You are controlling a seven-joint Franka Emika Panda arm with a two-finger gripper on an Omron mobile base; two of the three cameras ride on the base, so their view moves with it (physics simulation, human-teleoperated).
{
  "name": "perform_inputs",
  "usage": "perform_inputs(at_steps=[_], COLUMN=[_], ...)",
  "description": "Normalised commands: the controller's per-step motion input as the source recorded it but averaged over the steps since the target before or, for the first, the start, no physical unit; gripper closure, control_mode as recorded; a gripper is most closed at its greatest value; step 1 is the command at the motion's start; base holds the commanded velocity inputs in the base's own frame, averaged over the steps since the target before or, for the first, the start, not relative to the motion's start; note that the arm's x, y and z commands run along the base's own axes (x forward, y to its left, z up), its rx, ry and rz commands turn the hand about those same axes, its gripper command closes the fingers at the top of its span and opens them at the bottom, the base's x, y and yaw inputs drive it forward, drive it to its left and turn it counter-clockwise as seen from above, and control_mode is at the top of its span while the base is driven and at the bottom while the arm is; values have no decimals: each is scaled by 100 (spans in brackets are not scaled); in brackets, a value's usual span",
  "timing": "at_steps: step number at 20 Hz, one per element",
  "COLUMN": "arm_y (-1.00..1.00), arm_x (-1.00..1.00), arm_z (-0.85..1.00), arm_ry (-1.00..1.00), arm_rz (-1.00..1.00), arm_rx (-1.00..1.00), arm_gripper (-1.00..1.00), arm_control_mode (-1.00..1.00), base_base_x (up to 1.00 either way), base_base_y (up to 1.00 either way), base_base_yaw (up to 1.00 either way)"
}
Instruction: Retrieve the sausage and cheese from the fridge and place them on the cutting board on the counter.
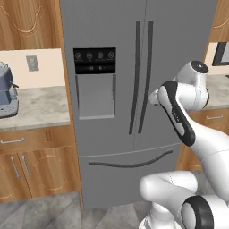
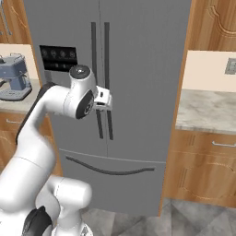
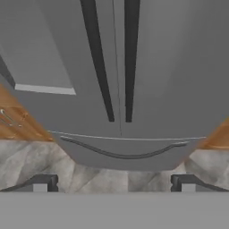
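The fridge [image 1: 134,89] stands dead ahead with both doors shut, so the sausage and the cheese, if they're in there, are out of sight behind grey steel. No cutting board to be seen from here either, just stretches of counter [image 2: 207,108] on either side.

The arm's up in front of the doors, and the gripper [image 3: 114,181] is spread wide, holding nothing. Through the hand view its two fingertips [image 3: 42,182] sit far apart, looking at the twin bar handles [image 3: 112,62] and the curved drawer handle [image 3: 123,152] lower down.

Here's where it could slip, I'd say. Those two handles run side by side with only a narrow seam between them, so a slightly off approach could put a finger on the wrong bar, or straddle both and jam. Close without a proper wrap and the pads could skid off when the pull comes. And the door swings toward the robot, so the base or elbow may block it.

Writing? The dispenser panel [image 1: 94,60] shows a row of small round icons, too small to read. The blue coffee machine [image 2: 16,76] carries no legible brand.
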Motion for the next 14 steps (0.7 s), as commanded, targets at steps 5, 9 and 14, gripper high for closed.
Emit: perform_inputs(at_steps=[5, 9, 14], arm_y=[0, -1, 0], arm_x=[57, 28, 61], arm_z=[5, 10, 7], arm_ry=[-27, -14, -4], arm_rz=[-1, -1, -1], arm_rx=[0, 0, 0], arm_gripper=[-100, -100, -100], arm_control_mode=[-100, -100, -100], base_base_x=[0, 0, 0], base_base_y=[0, 0, 0], base_base_yaw=[0, 0, 0])
